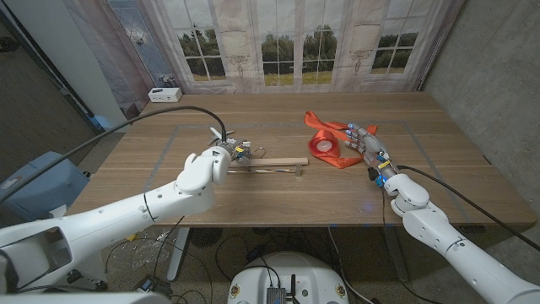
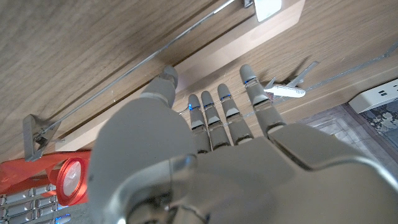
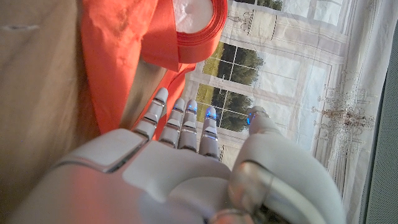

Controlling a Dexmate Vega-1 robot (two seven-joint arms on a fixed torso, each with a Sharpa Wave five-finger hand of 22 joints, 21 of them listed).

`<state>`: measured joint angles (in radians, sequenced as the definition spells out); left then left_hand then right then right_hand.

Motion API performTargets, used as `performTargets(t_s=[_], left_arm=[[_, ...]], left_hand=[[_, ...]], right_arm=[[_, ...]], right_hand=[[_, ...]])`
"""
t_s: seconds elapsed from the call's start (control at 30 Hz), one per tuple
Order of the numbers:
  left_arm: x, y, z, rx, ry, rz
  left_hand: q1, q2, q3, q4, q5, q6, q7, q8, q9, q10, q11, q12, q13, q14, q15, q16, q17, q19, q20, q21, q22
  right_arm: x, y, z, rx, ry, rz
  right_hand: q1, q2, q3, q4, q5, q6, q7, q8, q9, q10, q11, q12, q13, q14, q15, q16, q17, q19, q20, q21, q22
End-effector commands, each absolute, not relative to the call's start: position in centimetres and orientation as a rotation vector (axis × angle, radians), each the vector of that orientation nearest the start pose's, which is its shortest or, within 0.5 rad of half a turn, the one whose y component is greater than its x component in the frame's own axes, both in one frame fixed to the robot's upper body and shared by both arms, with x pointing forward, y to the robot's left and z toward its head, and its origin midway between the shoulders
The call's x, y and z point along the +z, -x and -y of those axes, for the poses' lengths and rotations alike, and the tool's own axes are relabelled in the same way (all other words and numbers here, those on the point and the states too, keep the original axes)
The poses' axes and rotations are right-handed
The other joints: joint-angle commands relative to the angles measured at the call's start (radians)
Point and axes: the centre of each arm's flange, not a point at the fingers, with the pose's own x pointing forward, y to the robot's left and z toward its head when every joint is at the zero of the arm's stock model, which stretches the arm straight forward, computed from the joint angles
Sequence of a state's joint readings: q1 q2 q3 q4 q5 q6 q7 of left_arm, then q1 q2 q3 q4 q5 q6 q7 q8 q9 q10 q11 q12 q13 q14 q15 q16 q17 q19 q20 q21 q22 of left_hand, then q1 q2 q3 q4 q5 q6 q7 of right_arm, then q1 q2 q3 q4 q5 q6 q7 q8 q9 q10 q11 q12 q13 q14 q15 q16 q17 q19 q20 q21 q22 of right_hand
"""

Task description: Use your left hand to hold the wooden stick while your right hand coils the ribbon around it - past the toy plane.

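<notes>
The wooden stick (image 1: 268, 164) lies flat mid-table with a thin metal rod (image 2: 124, 74) alongside it. My left hand (image 1: 228, 154) hovers over the stick's left end (image 2: 211, 56), fingers straight and spread, holding nothing. A small white toy plane (image 2: 286, 91) lies just beyond its fingertips. The orange ribbon roll (image 1: 322, 146) sits right of the stick, with loose ribbon (image 1: 324, 123) trailing toward the far side. My right hand (image 1: 368, 145) is beside the roll (image 3: 199, 25), fingers extended over the loose ribbon (image 3: 106, 62) and gripping nothing.
A white power strip (image 1: 164, 94) sits at the far left edge of the table. Curtained windows stand behind the far edge. Bare wood (image 1: 278, 198) stretches between the stick and the near edge.
</notes>
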<state>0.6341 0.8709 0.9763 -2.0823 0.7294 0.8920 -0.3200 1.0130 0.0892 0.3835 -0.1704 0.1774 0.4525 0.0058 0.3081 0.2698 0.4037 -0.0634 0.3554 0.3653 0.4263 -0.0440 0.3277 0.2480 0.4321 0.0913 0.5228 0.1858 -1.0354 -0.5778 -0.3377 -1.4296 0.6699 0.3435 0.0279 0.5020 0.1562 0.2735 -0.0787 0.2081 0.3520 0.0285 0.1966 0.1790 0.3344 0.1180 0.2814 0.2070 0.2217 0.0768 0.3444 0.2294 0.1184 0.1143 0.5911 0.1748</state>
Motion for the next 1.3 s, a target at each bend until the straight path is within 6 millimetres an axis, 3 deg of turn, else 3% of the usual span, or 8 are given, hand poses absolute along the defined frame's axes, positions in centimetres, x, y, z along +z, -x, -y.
performTargets(t_s=[0.03,0.47,0.67,0.87,1.0,1.1,1.3], left_arm=[[-3.1,-56.8,-18.5,0.04,-1.583,0.266],[-4.6,-57.4,-19.2,0.033,-1.581,0.271],[-5.1,-57.9,-19.3,0.026,-1.581,0.262],[-5.7,-58.4,-19.5,0.022,-1.585,0.255],[-6.1,-58.6,-19.6,0.037,-1.59,0.278],[-6.4,-58.8,-19.7,0.054,-1.588,0.29],[-6.7,-59.0,-19.9,0.083,-1.574,0.326]], left_hand=[[0.023,0.0,-0.009,0.001,0.007,0.016,-0.001,0.013,0.011,0.014,0.001,0.01,0.017,0.016,-0.053,0.017,0.013,0.027,-0.012,0.01,-0.001],[0.055,0.011,-0.031,0.005,0.006,0.044,-0.006,0.039,0.032,0.039,-0.007,0.029,0.048,0.046,-0.072,0.058,0.043,0.053,-0.043,0.015,-0.002],[0.145,0.044,-0.012,-0.012,0.007,0.06,-0.013,0.055,0.046,0.069,-0.007,0.048,0.078,0.08,-0.095,0.092,0.068,0.087,-0.081,0.029,-0.001],[0.23,0.053,0.01,-0.014,0.003,0.081,-0.024,0.058,0.043,0.108,-0.02,0.071,0.105,0.155,-0.117,0.128,0.085,0.137,-0.119,0.058,0.002],[0.249,0.076,0.022,0.006,0.0,0.209,-0.018,0.099,0.035,0.223,-0.035,0.12,0.124,0.25,-0.124,0.164,0.104,0.168,-0.142,0.085,0.005],[0.293,0.093,0.033,0.002,0.0,0.307,-0.008,0.128,0.028,0.304,-0.032,0.159,0.149,0.329,-0.151,0.211,0.151,0.201,-0.147,0.127,0.011],[0.329,0.09,0.042,0.004,-0.002,0.371,-0.012,0.149,0.025,0.341,-0.028,0.183,0.173,0.389,-0.149,0.236,0.184,0.23,-0.168,0.175,0.02]], right_arm=[[-8.7,-61.5,29.8,0.225,-0.036,0.555],[-8.7,-61.4,29.7,0.213,-0.032,0.549],[-8.7,-61.2,29.7,0.207,-0.03,0.55],[-8.9,-61.1,29.8,0.201,-0.037,0.548],[-9.0,-60.9,29.8,0.195,-0.036,0.547],[-9.0,-60.7,29.9,0.19,-0.034,0.548],[-9.1,-60.4,29.9,0.18,-0.027,0.547]], right_hand=[[-0.007,0.001,0.008,0.001,0.005,0.006,0.0,0.003,0.005,0.008,-0.001,-0.004,0.003,0.012,-0.004,0.009,0.003,0.013,0.001,-0.007,0.001],[-0.013,0.001,0.008,0.002,0.004,0.011,0.001,0.003,0.005,0.014,0.003,-0.005,0.003,0.02,-0.002,0.013,0.005,0.018,0.004,-0.01,0.001],[-0.018,-0.001,0.007,0.003,0.003,0.014,0.002,0.003,0.005,0.019,0.005,-0.005,0.004,0.026,0.0,0.015,0.006,0.021,0.007,-0.011,0.002],[-0.024,0.003,0.008,0.007,0.002,0.015,0.002,0.003,0.005,0.021,0.005,-0.006,0.004,0.028,-0.002,0.016,0.008,0.024,0.006,-0.013,0.002],[-0.028,0.004,0.008,0.01,0.002,0.015,0.002,0.003,0.005,0.021,0.005,-0.007,0.004,0.028,-0.003,0.016,0.009,0.026,0.006,-0.013,0.002],[-0.029,0.004,0.009,0.011,0.002,0.016,0.002,0.002,0.005,0.022,0.006,-0.007,0.004,0.029,-0.002,0.016,0.009,0.027,0.007,-0.014,0.002],[-0.031,0.004,0.011,0.01,0.002,0.016,0.003,0.002,0.005,0.023,0.004,-0.009,0.004,0.031,0.0,0.015,0.009,0.029,0.007,-0.015,0.002]])
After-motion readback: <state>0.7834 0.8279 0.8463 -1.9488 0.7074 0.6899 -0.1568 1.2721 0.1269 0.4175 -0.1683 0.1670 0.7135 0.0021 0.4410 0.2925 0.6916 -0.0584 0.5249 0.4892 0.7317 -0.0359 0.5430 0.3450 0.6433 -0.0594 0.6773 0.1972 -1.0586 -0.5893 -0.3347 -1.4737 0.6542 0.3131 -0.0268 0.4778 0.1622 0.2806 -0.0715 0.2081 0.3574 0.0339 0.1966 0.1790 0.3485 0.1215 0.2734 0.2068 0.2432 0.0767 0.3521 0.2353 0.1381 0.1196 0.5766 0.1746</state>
